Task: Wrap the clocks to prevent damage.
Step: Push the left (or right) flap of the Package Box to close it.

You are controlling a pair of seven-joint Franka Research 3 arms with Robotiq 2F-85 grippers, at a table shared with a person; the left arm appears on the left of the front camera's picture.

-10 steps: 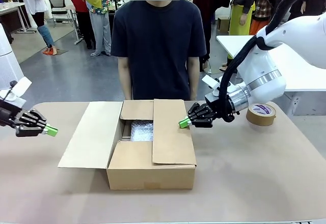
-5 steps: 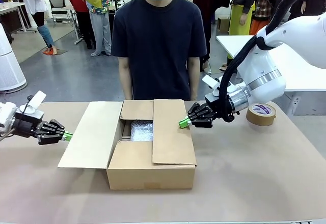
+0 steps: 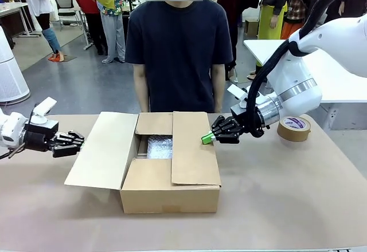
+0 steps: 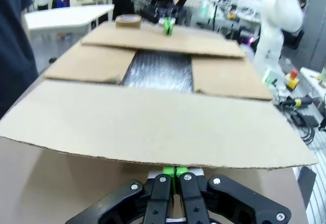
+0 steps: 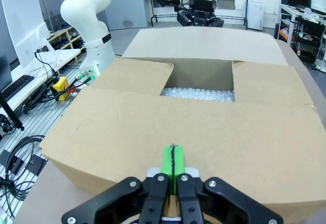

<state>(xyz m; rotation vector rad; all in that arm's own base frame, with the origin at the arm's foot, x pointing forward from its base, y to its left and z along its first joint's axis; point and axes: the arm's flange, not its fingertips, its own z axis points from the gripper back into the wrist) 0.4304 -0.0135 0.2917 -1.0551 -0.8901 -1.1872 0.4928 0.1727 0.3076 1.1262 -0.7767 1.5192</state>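
Bubble wrap (image 3: 160, 147) lies in box (image 3: 170, 199) near right fingers (image 3: 206, 139).

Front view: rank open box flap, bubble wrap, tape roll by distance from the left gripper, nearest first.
1. Open flap, right beside the left gripper, left side of the box.
2. Bubble wrap, inside the box, middle.
3. Tape roll, far right.

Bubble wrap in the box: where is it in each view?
Front view: bubble wrap left of centre, inside the cardboard box.
Left wrist view: bubble wrap upper middle, in the box's opening.
Right wrist view: bubble wrap centre, in the opening.
Shared landmark: the box.
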